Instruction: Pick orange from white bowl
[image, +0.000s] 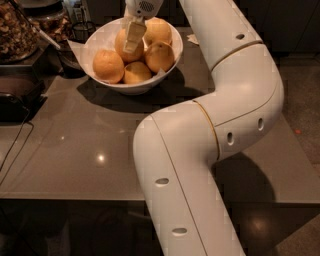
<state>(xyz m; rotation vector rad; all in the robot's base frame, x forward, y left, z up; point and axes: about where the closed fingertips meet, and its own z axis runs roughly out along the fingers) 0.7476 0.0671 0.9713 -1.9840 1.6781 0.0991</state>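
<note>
The gripper (133, 41) is seen inside the white bowl (135, 89) on the table (75, 150), placed against an orange (121, 45) among five. Its grip cannot be told.

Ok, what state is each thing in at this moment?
white bowl: upright on the counter, holding five oranges.
oranges: all piled inside the bowl, none lifted out.
claw: down inside the bowl, at the rear-left orange.
</note>
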